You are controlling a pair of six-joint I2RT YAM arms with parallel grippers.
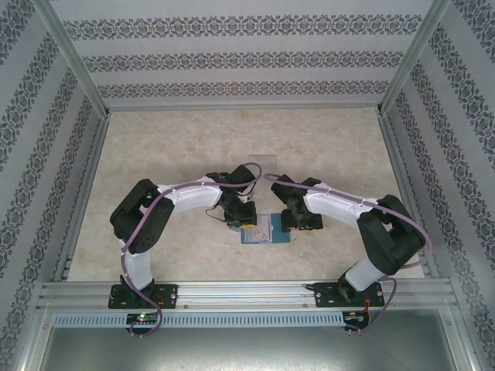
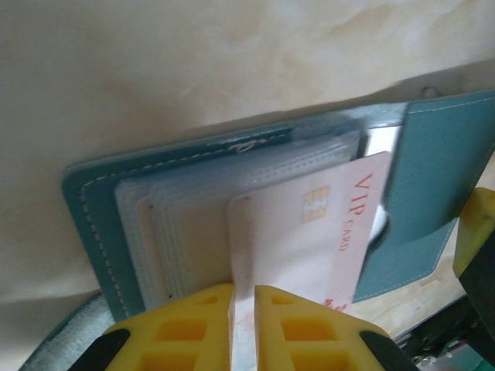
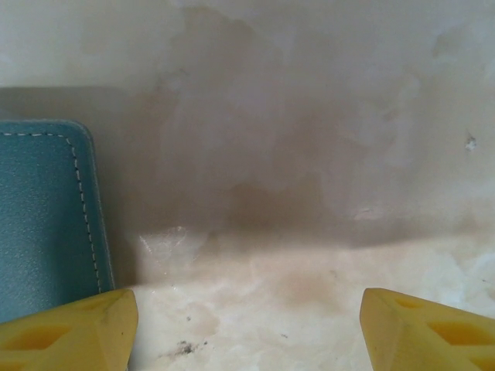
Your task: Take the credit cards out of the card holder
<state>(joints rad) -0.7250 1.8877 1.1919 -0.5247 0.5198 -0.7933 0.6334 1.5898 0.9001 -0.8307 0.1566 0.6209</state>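
Left gripper [image 2: 244,297]: jaws almost closed, not yet pinching the near edge of 1 card [image 2: 309,224], the pinkish-white VIP one. The card runs ahead of the fingers and slightly right, partly out of the clear sleeves [image 2: 193,201]. The holder [image 2: 93,216] lies open on the table [image 2: 155,69], directly ahead of this gripper. Its teal flap [image 2: 441,170] sits to the right, against the card's far edge. Can't tell if it's touching or overlapping.

Right gripper [image 3: 247,309]: wide open, holding nothing, bare table ahead of it. The holder's stitched edge sits beside the finger on the left of its wrist view. Can't tell if there's contact.

My read is that the step in hand is drawing this card out of its sleeve. How I'd do it:
- Once the card is gripped, pull straight back toward my left wrist, along the card's length and in the sleeve's plane. Lifting or twisting would likely bow the card and jam it in the sleeve mouth.
- The grip will be on a thin strip of a slick edge. If it creeps, stop and re-pinch deeper instead of squeezing harder.
- The holder looks light, so it'll probably drag along with the card. Press the right gripper down on that stitched edge first, then pull.
- The flap side is the likely snag. If the card hangs there, bias the pull slightly left, away from the flap.
- Go slow until the card clears the sleeve mouth.

Several sleeves are stacked behind this card. Can't tell how many of them hold cards.
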